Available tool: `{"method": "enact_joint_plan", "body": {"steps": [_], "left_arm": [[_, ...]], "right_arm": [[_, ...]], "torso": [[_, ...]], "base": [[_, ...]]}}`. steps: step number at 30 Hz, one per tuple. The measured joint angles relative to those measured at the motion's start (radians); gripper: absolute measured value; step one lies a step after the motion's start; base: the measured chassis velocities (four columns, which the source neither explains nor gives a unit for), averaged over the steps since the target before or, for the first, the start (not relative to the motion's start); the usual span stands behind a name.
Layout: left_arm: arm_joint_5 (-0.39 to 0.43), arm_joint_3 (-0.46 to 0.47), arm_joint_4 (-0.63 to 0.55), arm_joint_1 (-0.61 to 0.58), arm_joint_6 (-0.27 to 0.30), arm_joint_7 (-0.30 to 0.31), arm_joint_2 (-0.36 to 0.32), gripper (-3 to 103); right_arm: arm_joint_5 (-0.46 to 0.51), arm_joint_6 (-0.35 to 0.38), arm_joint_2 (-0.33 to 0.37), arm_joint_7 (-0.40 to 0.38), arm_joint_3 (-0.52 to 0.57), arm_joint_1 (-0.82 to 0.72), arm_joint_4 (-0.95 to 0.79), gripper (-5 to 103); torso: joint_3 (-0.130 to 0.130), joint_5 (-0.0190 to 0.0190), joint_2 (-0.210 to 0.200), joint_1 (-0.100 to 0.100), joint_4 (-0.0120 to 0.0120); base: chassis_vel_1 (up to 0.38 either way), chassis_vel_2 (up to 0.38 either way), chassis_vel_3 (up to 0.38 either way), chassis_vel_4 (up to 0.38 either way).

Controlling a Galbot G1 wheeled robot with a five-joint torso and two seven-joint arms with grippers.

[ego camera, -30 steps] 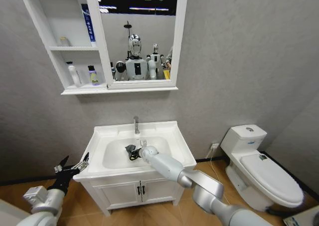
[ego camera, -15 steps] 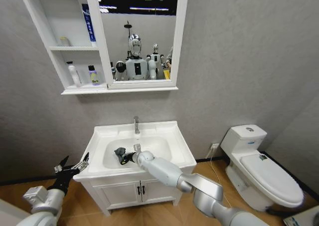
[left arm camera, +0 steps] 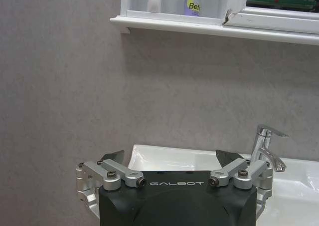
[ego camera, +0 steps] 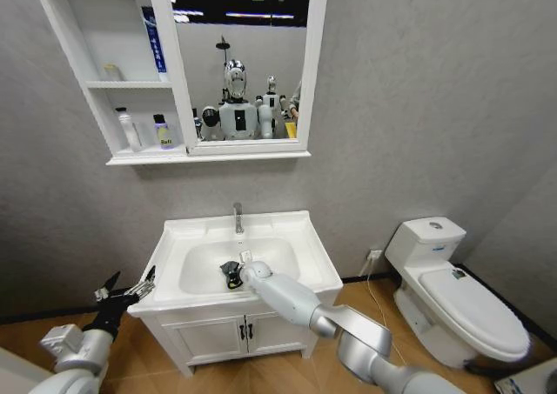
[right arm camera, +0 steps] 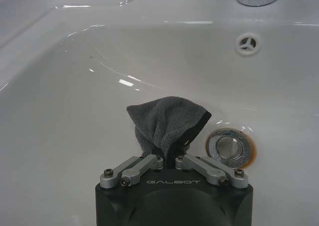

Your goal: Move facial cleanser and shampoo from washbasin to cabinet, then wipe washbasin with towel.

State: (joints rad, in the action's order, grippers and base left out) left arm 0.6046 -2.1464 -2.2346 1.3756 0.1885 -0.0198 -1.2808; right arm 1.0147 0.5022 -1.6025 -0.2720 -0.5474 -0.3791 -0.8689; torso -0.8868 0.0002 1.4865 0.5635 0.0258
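The right gripper (right arm camera: pixel 169 158) is pinching the towel (right arm camera: pixel 167 121) between its closed fingers, pressing the bunched cloth against the bowl of the washbasin (ego camera: pixel 300 237) just beside the round drain (right arm camera: pixel 230 147) (below the tap (ego camera: pixel 238 217)). The left gripper (left arm camera: pixel 172 161) is hovering off the washbasin's front left corner, fingers spread wide.
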Motion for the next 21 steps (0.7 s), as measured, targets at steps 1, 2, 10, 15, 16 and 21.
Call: {"method": "enact_joint_plan", "body": {"steps": [1,2,10,15,16,21], "left_arm": [[0.000,0.000,0.000,0.000,0.000,0.000,0.000,100],[0.000,0.000,0.000,0.000,0.000,0.000,0.000,100],[0.000,0.000,0.000,0.000,0.000,0.000,0.000,100],[0.000,0.000,0.000,0.000,0.000,0.000,0.000,100],[0.000,0.000,0.000,0.000,0.000,0.000,0.000,100],[0.000,0.000,0.000,0.000,0.000,0.000,0.000,100]], "right_arm": [[0.000,0.003,0.013,-0.013,0.000,0.000,-0.010,5],[0.000,0.006,0.033,-0.028,0.002,0.000,-0.021,5],[0.014,0.009,0.158,-0.075,0.014,0.001,-0.098,5],[0.027,0.013,0.257,-0.095,0.065,0.001,-0.238,5],[0.024,0.016,0.277,-0.095,0.080,0.000,-0.275,5],[0.001,0.019,0.404,-0.102,0.152,-0.035,-0.466,5]], "torso": [[0.000,0.0000,0.000,0.000,-0.0001],[0.000,-0.0002,0.000,0.000,0.0002],[0.000,0.0000,0.000,0.000,0.0009],[0.000,0.0000,0.000,0.000,0.0006],[0.000,0.0000,0.000,0.000,0.0006],[0.000,0.0003,0.000,0.000,0.0003]], "base": [[0.000,0.000,0.000,0.000],[0.000,0.000,0.000,0.000],[0.000,0.000,0.000,0.000],[0.000,0.000,0.000,0.000],[0.000,0.000,0.000,0.000],[0.000,0.000,0.000,0.000]]}}
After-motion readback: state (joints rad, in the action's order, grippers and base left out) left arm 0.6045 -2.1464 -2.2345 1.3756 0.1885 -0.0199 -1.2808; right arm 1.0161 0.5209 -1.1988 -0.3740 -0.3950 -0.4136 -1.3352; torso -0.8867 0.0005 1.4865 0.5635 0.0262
